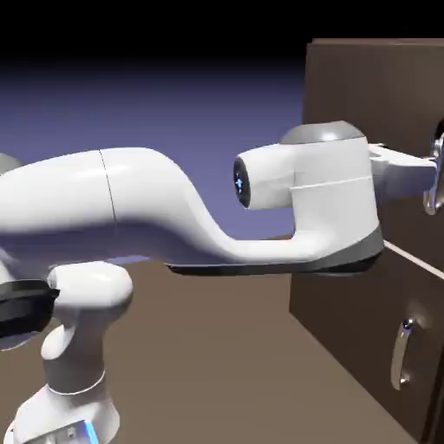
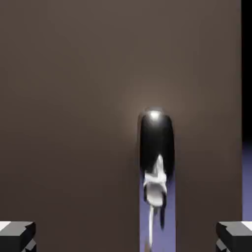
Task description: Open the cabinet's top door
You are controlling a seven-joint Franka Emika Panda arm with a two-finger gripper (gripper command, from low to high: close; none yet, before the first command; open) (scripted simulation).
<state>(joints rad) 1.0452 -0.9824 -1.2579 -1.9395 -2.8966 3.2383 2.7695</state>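
The dark brown cabinet [image 1: 355,303] stands at the right of the exterior view. Its top door [image 1: 373,87] is the upper panel, lying flush with the front, with a curved silver handle [image 1: 431,198] at the picture's right edge. My gripper [image 1: 427,165] reaches level with that handle, right at it. In the hand view the top door [image 2: 74,98] fills the picture and the shiny handle [image 2: 156,147] stands just right of the middle. My gripper [image 2: 126,238] is open: the grey fingertips [image 2: 17,236] sit far apart at the bottom corners, the handle between them and untouched.
Below a thin pale seam [image 1: 414,260] is the shorter lower panel with its own silver handle [image 1: 401,354]. The brown floor [image 1: 217,355] runs under my arm. Blue-violet backdrop [image 2: 247,172] shows past the door's right edge in the hand view.
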